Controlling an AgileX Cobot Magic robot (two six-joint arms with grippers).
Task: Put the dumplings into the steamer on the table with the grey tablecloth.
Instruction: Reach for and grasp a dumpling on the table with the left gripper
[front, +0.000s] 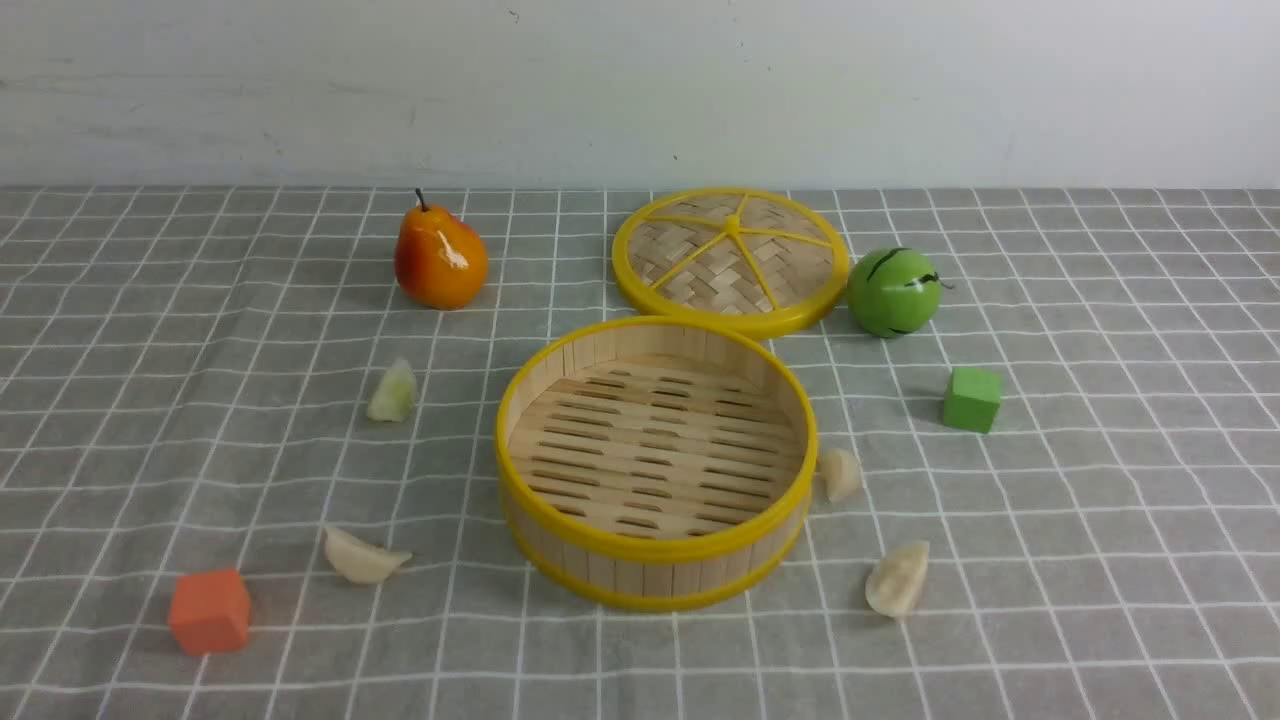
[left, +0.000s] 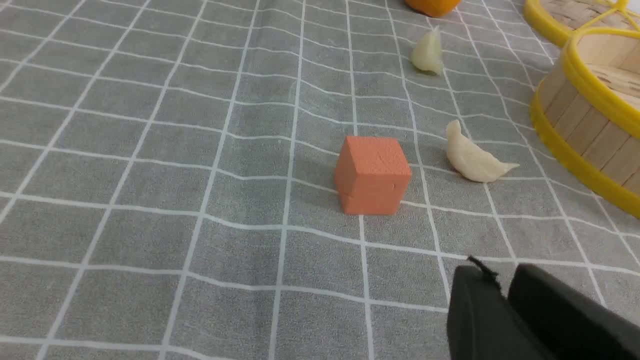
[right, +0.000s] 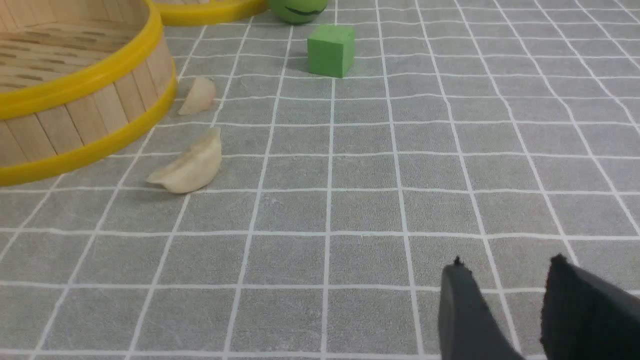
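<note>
The grey-clothed tabletop (front: 150, 330) carries the steamer (front: 655, 545), empty. All four dumplings (front: 362, 557) lie around it on the cloth, so nothing is done yet. The left hand (left: 507, 300) is nearly closed and the right hand (right: 507, 270) apart, both empty.

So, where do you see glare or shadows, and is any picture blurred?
Front view: white glare spots on the pear, soft shadows. Left wrist view: orange cube sharp, faint shadow. Right wrist view: even light, green cube crisp.

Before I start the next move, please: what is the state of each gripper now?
Left gripper, black fingers: nearly closed, holding nothing.
Right gripper, black fingers: open, holding nothing.
</note>
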